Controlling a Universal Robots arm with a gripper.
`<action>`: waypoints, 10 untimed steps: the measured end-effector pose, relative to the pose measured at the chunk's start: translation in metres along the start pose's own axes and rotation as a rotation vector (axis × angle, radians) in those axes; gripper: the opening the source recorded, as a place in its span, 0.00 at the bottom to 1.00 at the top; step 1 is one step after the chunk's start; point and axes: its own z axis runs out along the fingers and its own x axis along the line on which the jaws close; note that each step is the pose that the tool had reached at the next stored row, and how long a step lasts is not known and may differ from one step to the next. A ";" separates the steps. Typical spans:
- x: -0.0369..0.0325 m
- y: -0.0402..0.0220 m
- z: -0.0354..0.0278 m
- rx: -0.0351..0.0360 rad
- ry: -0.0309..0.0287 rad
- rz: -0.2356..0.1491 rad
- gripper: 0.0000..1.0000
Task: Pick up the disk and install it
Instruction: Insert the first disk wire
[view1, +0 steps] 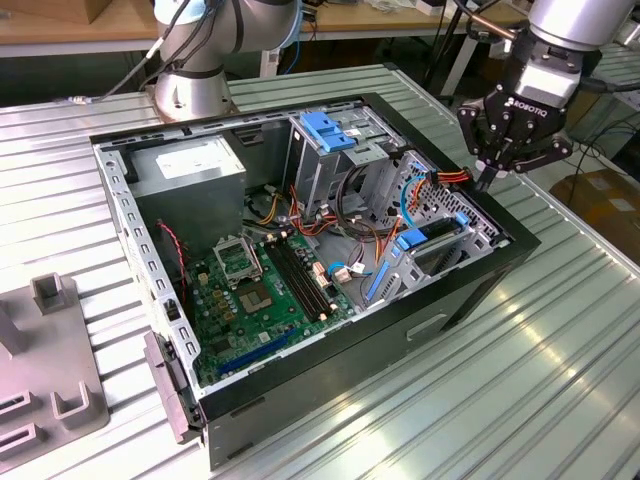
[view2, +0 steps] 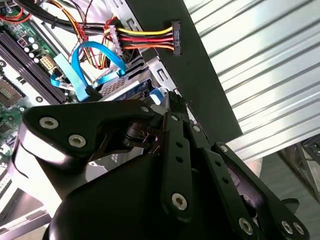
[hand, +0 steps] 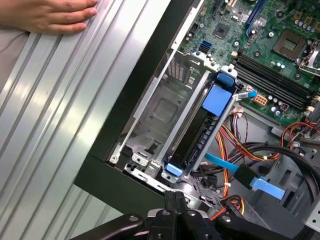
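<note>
My gripper (view1: 487, 178), clenched on nothing, hovers just above the case (view1: 320, 385) rim; the disk (hand: 215, 100) stands edgewise inside the case, largely hidden by its cage (hand: 170, 107).

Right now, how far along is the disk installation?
Done, by the look of it: the disk stands on edge in the drive cage, so pickup and insertion are over. In hand: nothing; the gripper is shut and empty at the disk's near end. Left: full seating cannot be confirmed.
</note>
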 end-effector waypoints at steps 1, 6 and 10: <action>-0.0015 -0.0017 -0.0001 0.0007 0.0000 -0.008 0.11; -0.0054 -0.0067 -0.0005 0.0036 0.0002 -0.042 0.11; -0.0055 -0.0086 -0.0004 0.0075 0.0001 -0.088 0.13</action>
